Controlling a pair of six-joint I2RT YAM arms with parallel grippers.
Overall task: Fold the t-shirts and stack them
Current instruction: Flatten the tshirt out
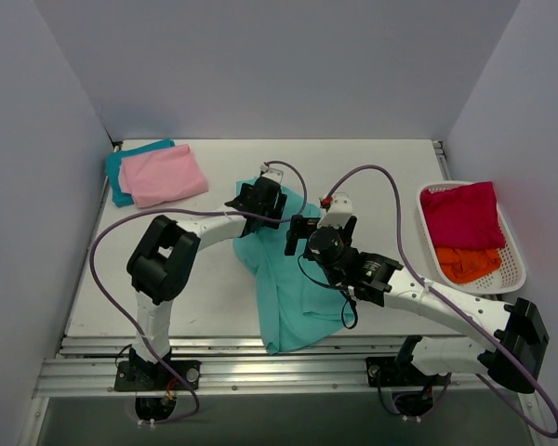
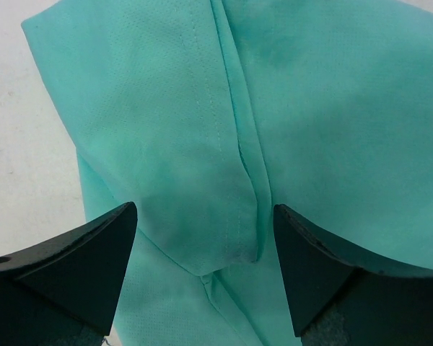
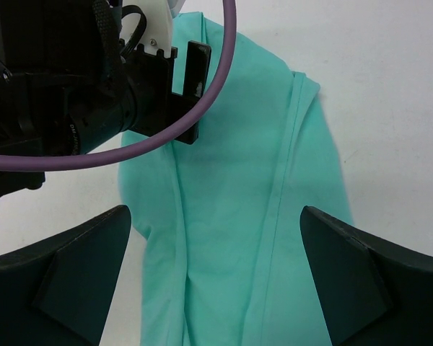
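Observation:
A mint green t-shirt (image 1: 293,293) lies crumpled lengthwise in the middle of the table. My left gripper (image 1: 260,200) is open just over its far end, with a seamed fold of the shirt (image 2: 224,144) between the fingers (image 2: 79,267). My right gripper (image 1: 302,232) is open just above the shirt (image 3: 238,216), close beside the left gripper, whose body shows in the right wrist view (image 3: 79,86). A folded pale pink t-shirt (image 1: 165,175) lies on a folded teal blue one (image 1: 119,177) at the back left. A crimson t-shirt (image 1: 460,214) and an orange one (image 1: 467,263) are in a basket.
The white plastic basket (image 1: 513,269) stands at the table's right edge. Purple cables (image 1: 381,177) loop from both arms above the table. Grey walls close in the left, back and right sides. The mint shirt's near end hangs over the metal rail (image 1: 214,358) at the front.

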